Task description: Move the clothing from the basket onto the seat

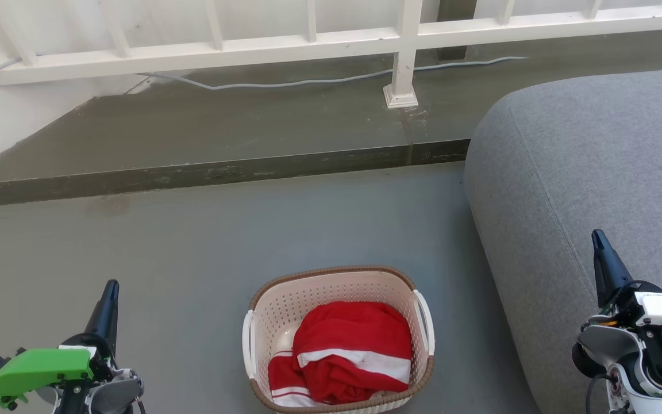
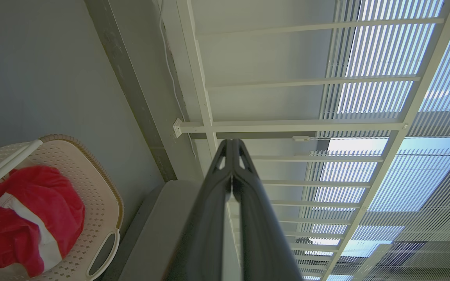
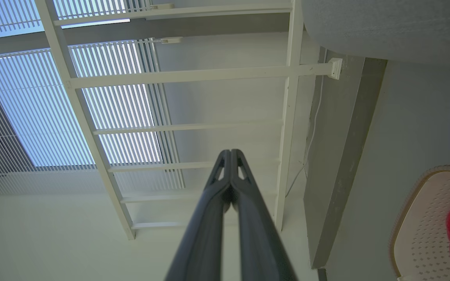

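The cream perforated basket (image 1: pixel 285 307) with a brown rim stands on the grey floor at the bottom middle of the head view. Red clothing with white stripes (image 1: pixel 348 351) lies bunched inside it, also visible in the left wrist view (image 2: pixel 22 218). The large grey seat (image 1: pixel 595 172) fills the right side, just right of the basket. My left gripper (image 1: pixel 111 287) is at the lower left, left of the basket, shut and empty. My right gripper (image 1: pixel 597 237) hovers in front of the seat at the lower right, also shut and empty. In each wrist view the fingertips (image 2: pixel 231 142) (image 3: pixel 231 151) meet.
A raised concrete step (image 1: pixel 193 172) crosses the floor behind the basket. A white railing (image 1: pixel 308 46) with a post (image 1: pixel 401 86) stands on it, and a grey cable (image 1: pixel 285 83) runs along its base. A white wall is at the far left.
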Controlling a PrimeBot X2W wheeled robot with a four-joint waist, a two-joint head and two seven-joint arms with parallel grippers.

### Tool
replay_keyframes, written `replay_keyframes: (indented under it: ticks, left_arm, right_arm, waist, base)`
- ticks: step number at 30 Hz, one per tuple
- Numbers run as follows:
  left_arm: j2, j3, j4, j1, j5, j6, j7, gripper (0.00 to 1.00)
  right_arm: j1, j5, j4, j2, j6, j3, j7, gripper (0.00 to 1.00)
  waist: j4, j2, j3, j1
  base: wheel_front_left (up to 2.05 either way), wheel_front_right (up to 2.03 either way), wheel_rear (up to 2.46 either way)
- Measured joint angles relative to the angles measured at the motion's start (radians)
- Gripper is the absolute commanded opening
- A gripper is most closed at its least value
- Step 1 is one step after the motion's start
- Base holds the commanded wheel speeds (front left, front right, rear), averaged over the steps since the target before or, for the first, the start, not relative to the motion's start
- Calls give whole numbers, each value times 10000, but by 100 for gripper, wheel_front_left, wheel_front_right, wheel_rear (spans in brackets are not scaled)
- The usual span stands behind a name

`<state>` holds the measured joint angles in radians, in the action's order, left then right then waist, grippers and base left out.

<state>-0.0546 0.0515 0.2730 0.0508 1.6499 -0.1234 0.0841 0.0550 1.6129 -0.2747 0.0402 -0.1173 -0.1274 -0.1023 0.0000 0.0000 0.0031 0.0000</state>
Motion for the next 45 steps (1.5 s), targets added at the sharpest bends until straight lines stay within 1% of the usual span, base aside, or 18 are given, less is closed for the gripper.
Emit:
replay_keyframes:
  ticks: [45]
  left_arm:
    - [10, 31, 0, 2, -2, 0, 31, 0]
  right_arm:
    - [0, 0, 0, -2, 0, -6, 0, 0]
  waist:
    - [0, 0, 0, 0]
  base:
    - [0, 0, 0]
